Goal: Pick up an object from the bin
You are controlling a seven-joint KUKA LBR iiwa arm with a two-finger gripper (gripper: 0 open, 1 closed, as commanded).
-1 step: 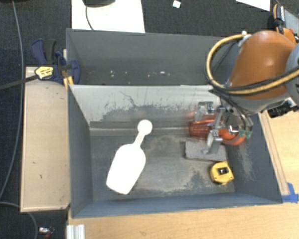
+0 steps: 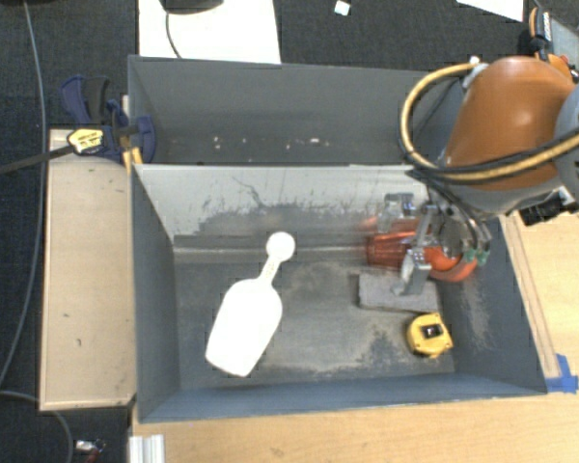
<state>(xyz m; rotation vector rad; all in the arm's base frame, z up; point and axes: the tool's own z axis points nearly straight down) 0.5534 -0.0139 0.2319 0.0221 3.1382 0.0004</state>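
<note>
End effector point(image 2: 417, 263) low in bin point(image 2: 270, 104), right side, over red-orange object point(image 2: 386, 249) by back wall; open or closed, cannot tell. Object's long axis runs left-right; grey block point(image 2: 384, 293) just in front.

A rounded orange cover point(image 2: 513, 114) caps the wrist, looped by yellow and black cables point(image 2: 406, 116), above a silver metal gripper point(image 2: 412, 270).

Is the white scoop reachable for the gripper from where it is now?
Probably yes. The scoop lies alone on the bin floor, nothing on or against it, and the gripper sits to its right in the view, over a red thing, with open floor between.
</note>
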